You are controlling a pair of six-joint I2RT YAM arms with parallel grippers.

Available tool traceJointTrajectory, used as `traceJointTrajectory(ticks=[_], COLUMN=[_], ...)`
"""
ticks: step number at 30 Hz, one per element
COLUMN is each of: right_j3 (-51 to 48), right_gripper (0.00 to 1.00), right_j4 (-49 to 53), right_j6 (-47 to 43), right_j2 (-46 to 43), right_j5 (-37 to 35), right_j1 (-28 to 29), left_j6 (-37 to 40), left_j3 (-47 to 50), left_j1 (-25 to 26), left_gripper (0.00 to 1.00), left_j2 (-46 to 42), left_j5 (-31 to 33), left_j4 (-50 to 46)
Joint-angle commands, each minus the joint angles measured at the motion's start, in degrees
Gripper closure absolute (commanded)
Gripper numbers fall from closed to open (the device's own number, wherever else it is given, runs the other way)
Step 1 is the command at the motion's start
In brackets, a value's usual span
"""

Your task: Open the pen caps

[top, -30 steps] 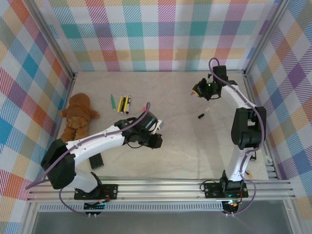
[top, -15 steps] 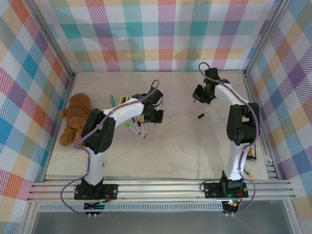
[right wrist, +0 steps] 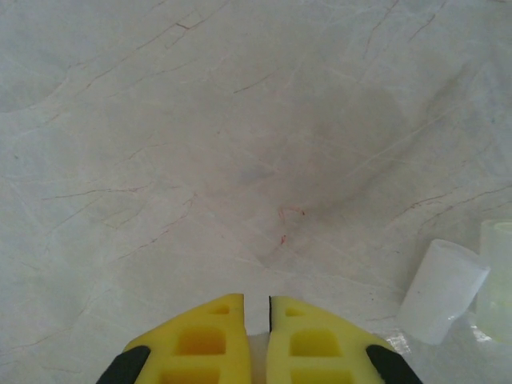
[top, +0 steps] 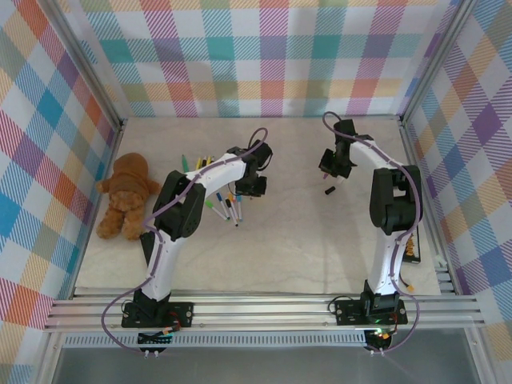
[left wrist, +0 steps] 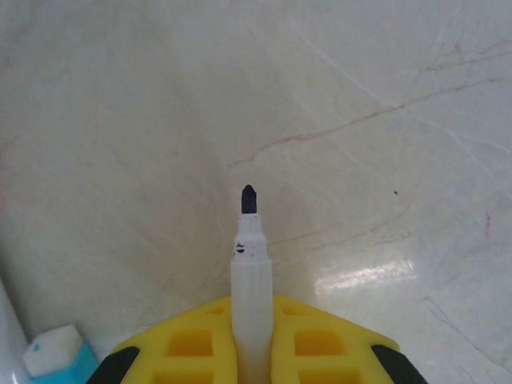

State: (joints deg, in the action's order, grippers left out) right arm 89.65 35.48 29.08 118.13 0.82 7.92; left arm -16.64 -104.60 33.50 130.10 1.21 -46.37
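Dark-tipped white pen [left wrist: 251, 264], yellow tool [left wrist: 253, 320]

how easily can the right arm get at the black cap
Probably yes: the black cap lies in the open close by the right gripper, with nothing between them. The gripper is shut, so it must open first.

I find no text, label, brand or number that I can read on anything here. The pen [left wrist: 250, 272] clamped in my left gripper [left wrist: 251, 320] has a small dark mark on its white neck, just below the black tip. It is too small and blurred for me to make out as a letter or sign.
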Motion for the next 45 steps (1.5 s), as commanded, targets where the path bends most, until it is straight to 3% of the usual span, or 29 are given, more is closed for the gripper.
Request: traceJointTrajectory(ticks=[1,5,9,23,25,28,32,39,45], right_j3=[-1.3,-0.9,0.2,1.8,1.9,2.3,2.5,1.9,-0.7], right_gripper=[1.0,1.0,0.88,0.69,0.68,0.68,0.68,0.67,0.68], right_j4=[1.1,1.6,2.9,4.5,4.7,5.2,5.6,6.1,5.1], right_j6=[-0.9,-1.1,-1.0,-1.1,-0.9,-0.8,-0.8,-0.4,-0.3], right_j2=[0.6,1.4,2.4,3.7,3.4,2.6,1.3,-0.9,-4.7], right_j5=[-1.9,-3.7,-4.2,-5.0,-4.9,-4.5,-4.6,-3.7,-2.9], right_j1=[0.3,0.3,0.4,1.2,1.3,1.8,2.7,4.2,5.3], left_j6=[0.4,0.6,0.6,3.7,4.1,4.6,5.0,4.5,3.1], left_j3=[-2.9,-4.4,-4.9,-9.5,-11.0,-13.1,-14.1,-13.5,-2.2], left_j1=[-1.6,-2.6,-4.3,-11.8,-12.4,-12.8,-12.8,-12.8,-12.0], left_gripper=[1.0,1.0,1.0,1.0,1.0,0.83,0.77,0.77,0.77], left_j2=[2.3,1.7,-0.3,1.9,3.7,5.6,6.4,5.5,-5.1], left_j5=[5.8,5.9,6.6,16.7,17.8,19.2,19.7,21.9,18.3], left_j4=[-3.0,-3.2,-3.1,-6.5,-7.1,-8.2,-8.1,-7.8,0.8])
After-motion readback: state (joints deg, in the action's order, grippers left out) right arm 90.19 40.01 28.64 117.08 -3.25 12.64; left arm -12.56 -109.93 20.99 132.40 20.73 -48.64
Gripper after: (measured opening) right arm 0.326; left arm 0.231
